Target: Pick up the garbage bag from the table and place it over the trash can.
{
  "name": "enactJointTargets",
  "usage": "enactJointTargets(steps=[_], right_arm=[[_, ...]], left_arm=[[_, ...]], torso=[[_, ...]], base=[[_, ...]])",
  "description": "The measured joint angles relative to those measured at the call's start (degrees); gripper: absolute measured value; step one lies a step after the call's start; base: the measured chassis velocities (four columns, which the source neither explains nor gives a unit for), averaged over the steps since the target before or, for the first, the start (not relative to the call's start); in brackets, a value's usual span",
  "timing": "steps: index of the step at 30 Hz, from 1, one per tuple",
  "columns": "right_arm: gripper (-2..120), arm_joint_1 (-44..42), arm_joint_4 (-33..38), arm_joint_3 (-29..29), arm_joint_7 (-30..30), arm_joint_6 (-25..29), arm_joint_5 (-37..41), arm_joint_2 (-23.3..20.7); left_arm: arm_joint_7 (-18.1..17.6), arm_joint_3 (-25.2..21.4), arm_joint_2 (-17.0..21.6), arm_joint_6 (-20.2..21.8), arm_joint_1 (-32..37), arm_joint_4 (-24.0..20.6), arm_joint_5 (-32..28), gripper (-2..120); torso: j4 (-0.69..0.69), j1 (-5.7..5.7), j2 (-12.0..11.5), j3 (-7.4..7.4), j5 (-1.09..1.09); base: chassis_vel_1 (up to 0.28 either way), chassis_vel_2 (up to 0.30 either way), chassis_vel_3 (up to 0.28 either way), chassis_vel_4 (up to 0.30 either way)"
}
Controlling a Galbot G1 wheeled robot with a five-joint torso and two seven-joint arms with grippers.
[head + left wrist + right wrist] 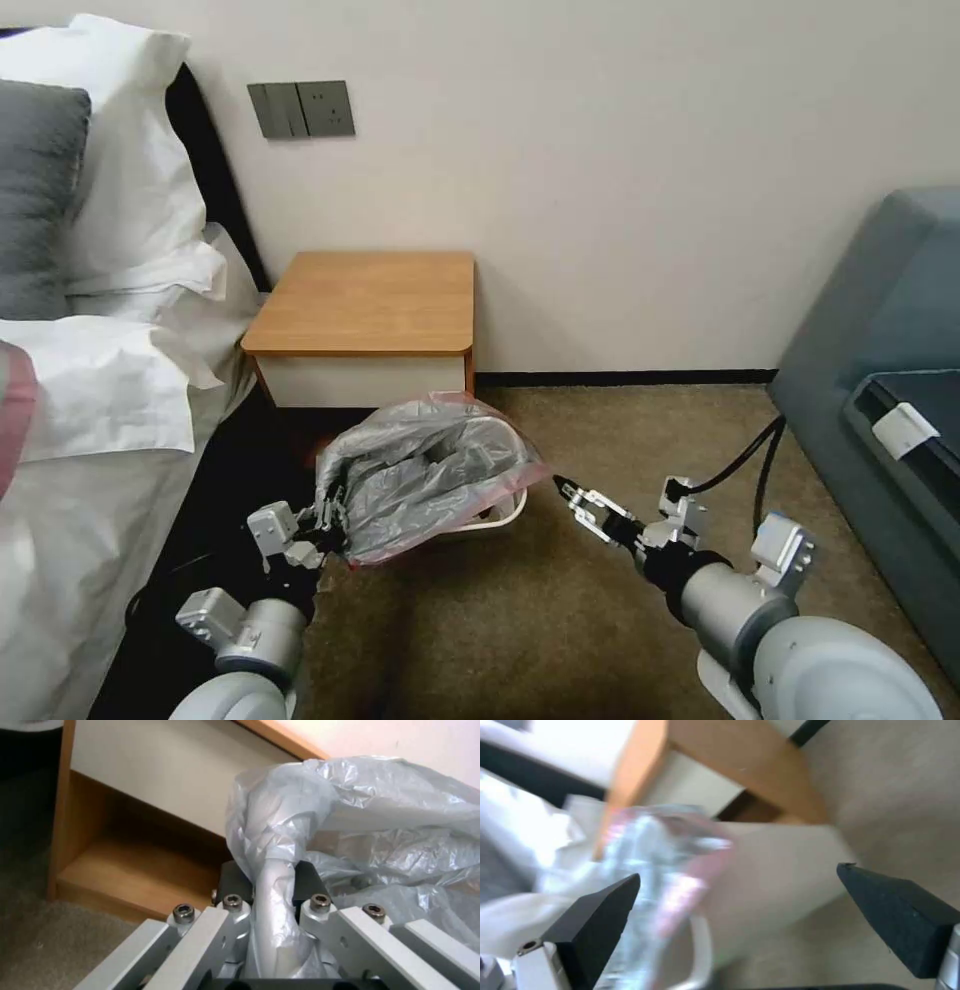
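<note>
The left gripper (335, 520) is pinching a bunched fold of the bag (425, 470) tight between its fingers, holding that near edge up on the bed side. In the left wrist view the plastic is running straight down between the closed pads. The bag is sitting spread over the can (505, 508), its pinkish-red rim stretched wide and most of the can hidden beneath it; a strip of white rim is showing at the right. Gripping the edge this way is likely keeping the mouth open, so the bag can settle around the can's rim.

The right gripper (572, 492) is hovering just beside the bag's right corner, its fingers spread wide and holding nothing. It seems to be placed to catch the opposite edge.

The can is standing on brown carpet just in front of the table (370, 300), whose wooden top is bare. A bed (90, 400) with white linen is lying to the left, a grey sofa (880, 330) to the right, and a pale wall with a switch plate (300, 108) behind.
</note>
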Motion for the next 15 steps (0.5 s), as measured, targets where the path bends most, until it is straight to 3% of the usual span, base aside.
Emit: enactJointTargets(steps=[4, 15], right_arm=[[100, 1.2, 0.0, -0.2, -2.5, 1.5, 3.8, 1.6], [100, 0.2, -0.1, -1.3, -11.5, 4.9, -1.8, 6.6]], left_arm=[[-0.1, 0.1, 0.2, 0.4, 0.1, -0.9, -1.5, 8], [-1.5, 0.2, -0.4, 1.6, 0.2, -2.2, -5.7, 8]], torso=[[0.0, 0.0, 0.0, 0.0, 0.0], [0.0, 0.0, 0.0, 0.0, 0.0]], base=[[0.0, 0.0, 0.0, 0.0], [0.0, 0.0, 0.0, 0.0]])
